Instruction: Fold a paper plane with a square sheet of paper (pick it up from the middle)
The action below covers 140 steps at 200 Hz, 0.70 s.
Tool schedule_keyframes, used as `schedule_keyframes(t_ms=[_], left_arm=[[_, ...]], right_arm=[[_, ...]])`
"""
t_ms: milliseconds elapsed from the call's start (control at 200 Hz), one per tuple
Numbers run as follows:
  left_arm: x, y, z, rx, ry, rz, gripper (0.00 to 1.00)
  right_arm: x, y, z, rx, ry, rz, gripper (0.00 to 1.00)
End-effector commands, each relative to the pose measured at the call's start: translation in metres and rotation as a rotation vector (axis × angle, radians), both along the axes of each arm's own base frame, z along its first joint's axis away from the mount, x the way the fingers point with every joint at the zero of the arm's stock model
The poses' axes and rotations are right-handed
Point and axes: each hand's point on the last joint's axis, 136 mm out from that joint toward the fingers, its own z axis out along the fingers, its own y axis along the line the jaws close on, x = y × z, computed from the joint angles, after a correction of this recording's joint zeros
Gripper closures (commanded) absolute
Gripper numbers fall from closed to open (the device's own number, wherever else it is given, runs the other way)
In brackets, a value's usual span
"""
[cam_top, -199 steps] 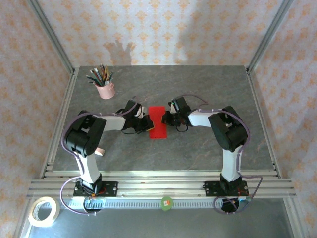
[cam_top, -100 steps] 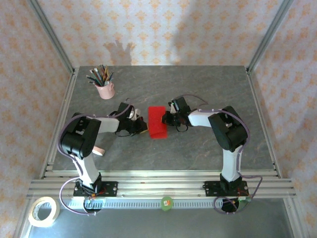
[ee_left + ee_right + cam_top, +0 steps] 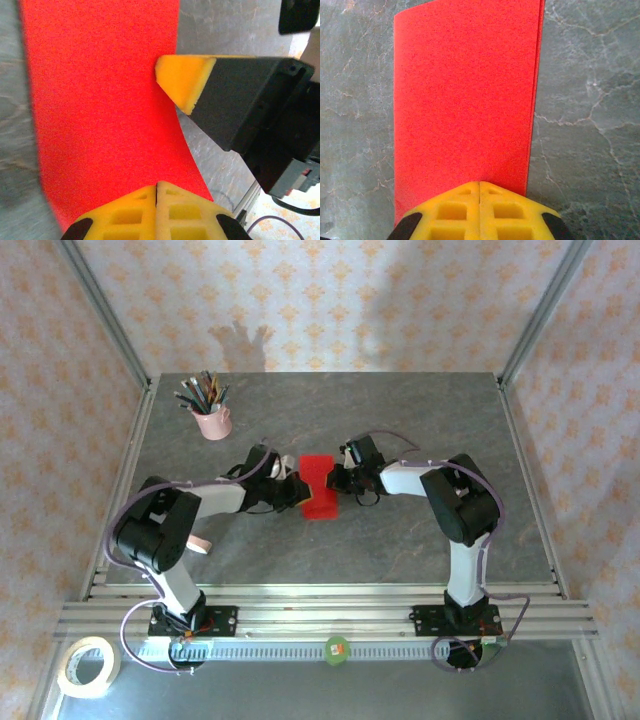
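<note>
A grey stone-patterned table (image 3: 400, 420) bears folded red paper (image 3: 320, 502) at its middle and a pink cup (image 3: 213, 424) far left.

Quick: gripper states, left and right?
Left gripper: shut, tips on the red paper; grip unclear.
Right gripper: shut, tips at the paper's edge; grip unclear.

The red paper plane (image 3: 319, 487), an oblong with its left side bent up, lies on the grey surface (image 3: 420, 420). The left pincer (image 3: 293, 490) is closed on its left edge and the right pincer (image 3: 338, 480) on its right edge, the two facing across it. A pink cup (image 3: 212, 423) of pencils stands well apart from the paper plane, behind it and to its left, and a tape roll (image 3: 88, 667) lies far off to its near left.
</note>
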Motion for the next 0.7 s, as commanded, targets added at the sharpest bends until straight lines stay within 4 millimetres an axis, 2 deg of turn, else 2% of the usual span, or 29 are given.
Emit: schedule_keyframes(t_ms=[0,165,350,696], left_arm=[[0.002,-0.005,-0.009,-0.010,0.028,0.005,1.00],[-0.008,0.001,-0.027,0.021,0.064,0.006,1.00],[-0.007,0.000,-0.029,0.010,0.062,0.008,1.00],[-0.017,0.004,-0.044,0.028,0.099,0.009,1.00]], right_arm=[[-0.076,-0.105,-0.108,-0.461,0.334,-0.097,1.00],[-0.075,-0.104,-0.108,-0.463,0.333,-0.096,1.00],[-0.075,-0.105,-0.108,-0.463,0.333,-0.097,1.00],[-0.077,-0.106,-0.110,-0.465,0.339,-0.099,1.00]])
